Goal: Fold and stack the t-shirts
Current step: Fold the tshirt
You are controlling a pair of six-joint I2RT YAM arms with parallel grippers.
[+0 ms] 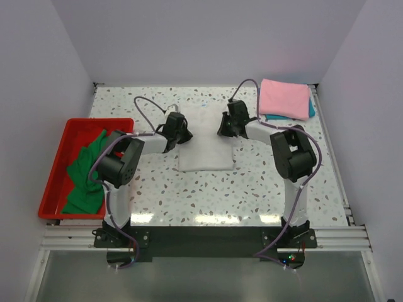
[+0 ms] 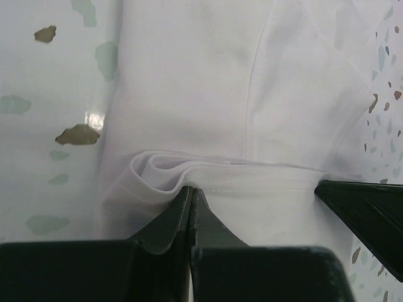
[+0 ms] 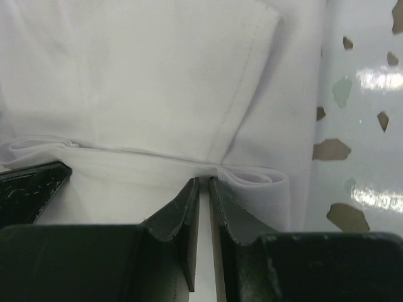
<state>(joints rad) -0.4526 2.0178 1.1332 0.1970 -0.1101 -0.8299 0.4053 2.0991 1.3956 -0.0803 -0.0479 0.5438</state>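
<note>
A white t-shirt (image 1: 206, 141) lies partly folded in the middle of the table. My left gripper (image 1: 181, 133) is shut on its left edge; the left wrist view shows the fingers (image 2: 182, 214) pinched on bunched white hem (image 2: 164, 170). My right gripper (image 1: 225, 128) is shut on its right edge; the right wrist view shows white cloth (image 3: 252, 179) pinched between the fingers (image 3: 182, 211). A folded pink t-shirt (image 1: 284, 98) lies on a teal one (image 1: 310, 110) at the back right. Green t-shirts (image 1: 88, 170) lie in the tray.
A red plastic tray (image 1: 55, 163) sits at the left edge of the table. The speckled tabletop (image 1: 208, 195) runs to white walls at the back and sides. Cables loop from both arms over the table.
</note>
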